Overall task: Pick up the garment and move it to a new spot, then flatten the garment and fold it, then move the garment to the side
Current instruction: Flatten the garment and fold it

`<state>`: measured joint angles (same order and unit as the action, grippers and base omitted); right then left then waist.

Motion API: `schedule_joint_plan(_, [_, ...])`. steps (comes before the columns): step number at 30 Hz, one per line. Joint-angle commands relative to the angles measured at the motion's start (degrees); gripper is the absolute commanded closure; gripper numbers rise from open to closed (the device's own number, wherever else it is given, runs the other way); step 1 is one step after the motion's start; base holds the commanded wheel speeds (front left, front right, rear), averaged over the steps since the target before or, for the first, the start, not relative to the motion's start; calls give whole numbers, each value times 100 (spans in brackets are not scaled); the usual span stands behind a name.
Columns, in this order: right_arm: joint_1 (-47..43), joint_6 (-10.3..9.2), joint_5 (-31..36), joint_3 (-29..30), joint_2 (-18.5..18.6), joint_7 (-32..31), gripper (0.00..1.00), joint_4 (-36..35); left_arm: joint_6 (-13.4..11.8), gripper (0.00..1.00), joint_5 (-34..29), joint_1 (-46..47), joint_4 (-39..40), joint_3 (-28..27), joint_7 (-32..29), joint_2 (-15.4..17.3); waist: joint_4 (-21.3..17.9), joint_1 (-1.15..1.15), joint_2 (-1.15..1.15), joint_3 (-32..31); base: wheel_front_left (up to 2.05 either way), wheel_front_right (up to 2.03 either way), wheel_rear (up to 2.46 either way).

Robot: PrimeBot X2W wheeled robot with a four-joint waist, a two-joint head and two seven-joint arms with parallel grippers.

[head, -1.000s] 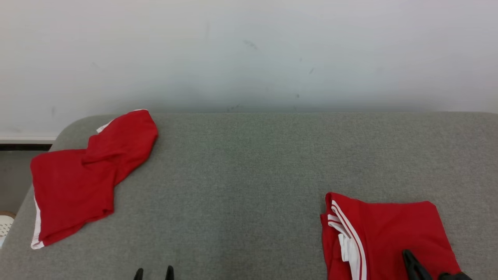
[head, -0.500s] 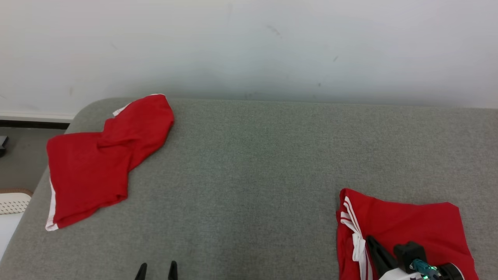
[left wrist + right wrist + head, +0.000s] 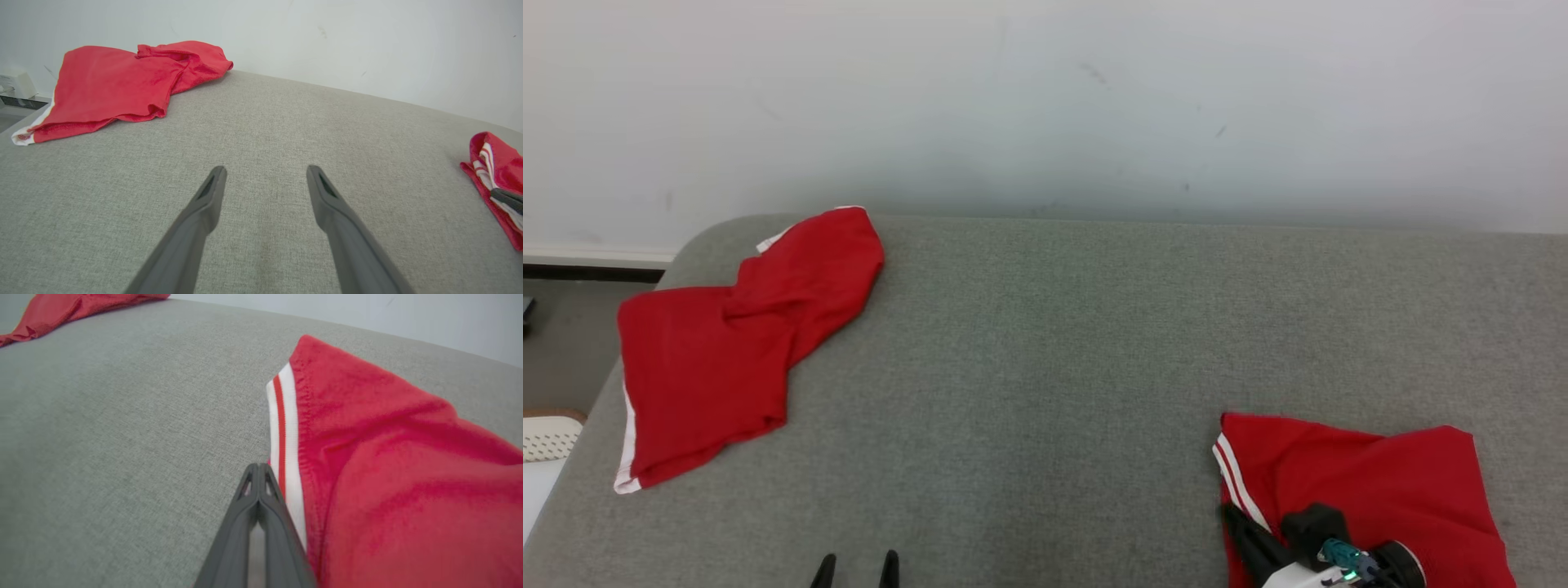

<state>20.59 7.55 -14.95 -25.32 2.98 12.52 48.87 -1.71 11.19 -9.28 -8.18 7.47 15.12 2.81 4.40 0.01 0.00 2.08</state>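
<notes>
A folded red garment (image 3: 1372,474) with white stripes lies at the near right of the grey cushioned surface (image 3: 1054,367). My right gripper (image 3: 1230,514) is shut, its tips resting at the garment's striped left edge (image 3: 286,428), with nothing visibly between the fingers (image 3: 258,467). The right wrist view shows the red cloth (image 3: 388,457) just right of the closed fingers. My left gripper (image 3: 858,560) is open and empty low at the near edge, over bare fabric (image 3: 265,169). In the left wrist view, the folded garment (image 3: 496,163) lies far right.
A second red garment (image 3: 727,359) lies crumpled at the far left corner, also in the left wrist view (image 3: 110,85). A pale wall (image 3: 1045,106) rises behind the surface. Beyond the left edge are the floor and a white perforated object (image 3: 547,437).
The head camera has shifted. My shut right gripper has slid left across the folded garment to its striped edge, and the bunched white stripes now lie flatter. The left gripper is unchanged.
</notes>
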Motion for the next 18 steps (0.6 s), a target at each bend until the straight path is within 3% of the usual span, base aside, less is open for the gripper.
schedule_joint_plan(1, [-26, -14, -143, -158, 7, 21, 100, -20, -1, 0, 8, 57, 7, -27, 1, 19, -49, -1, 0, -11, 0, 0, 0])
schedule_joint_plan(7, [65, -14, -408, -445, 7, 178, 100, -190, -15, 0, 16, 20, 37, -44, 1, 18, -250, -1, 0, -41, 0, 0, 0])
schedule_joint_plan(12, [-77, -14, -342, -131, 83, 257, 97, -582, 7, 0, -20, 20, 54, -90, 1, 18, -377, -1, 0, -131, 0, 0, 0])
schedule_joint_plan(13, [-154, -14, -328, -20, 137, 267, 78, -709, 11, 0, -28, 21, 60, -100, 1, 18, -393, -1, 0, -155, 0, 0, 0])
schedule_joint_plan(16, [-388, -14, -139, 387, 355, 267, 47, -1273, 23, 0, -46, 37, 95, -125, 1, 19, -433, -1, 0, -192, 0, 0, 0])
schedule_joint_plan(17, [-500, -14, -65, 548, 425, 269, 15, -1482, 24, 0, -58, 53, 109, -129, 1, 18, -443, -1, 0, -201, 0, 0, 0])
schedule_joint_plan(18, [-625, -14, 6, 726, 489, 267, 0, -1693, 34, 0, -69, 68, 116, -138, 1, 18, -451, -1, 0, -212, 0, 0, 0])
